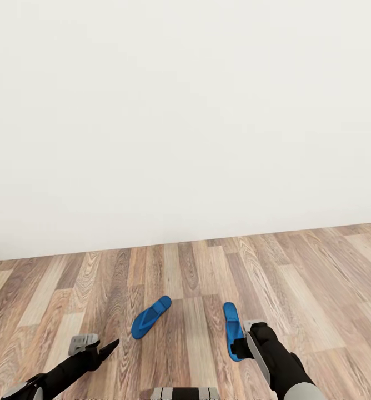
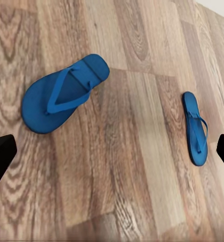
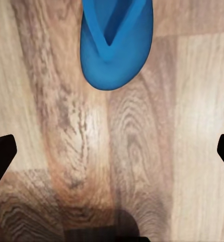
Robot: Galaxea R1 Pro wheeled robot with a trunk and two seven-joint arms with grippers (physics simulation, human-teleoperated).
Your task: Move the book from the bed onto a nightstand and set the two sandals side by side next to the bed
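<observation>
Head view looks down over both arms at a wood plank floor (image 1: 296,266) that meets a plain white wall (image 1: 185,111). Two bright blue sandals lie flat on the floor, straps up, well apart from each other. The left sandal (image 1: 151,316) is angled, its length slanting away to the right. The right sandal (image 1: 233,330) lies nearly straight, pointing away toward the wall. They are not yet side by side, and no bed, book or nightstand can be seen from here.

The right gripper (image 1: 246,341) hangs low just beside the right sandal, its dark wrist covering part of the sandal's near end. In the right wrist view its two dark fingertips (image 3: 2,154) sit wide at the edges of the picture, spread apart and holding nothing, with bare planks between them and the rounded end of the right sandal (image 3: 117,45) just ahead. It looks lined up for a pickup of that sandal.

The left gripper (image 1: 96,349) hovers near the floor, short of the left sandal. In the left wrist view its fingertips (image 2: 1,156) are also spread wide and empty, looking toward the left sandal (image 2: 64,93), with the right sandal (image 2: 195,128) farther off.
</observation>
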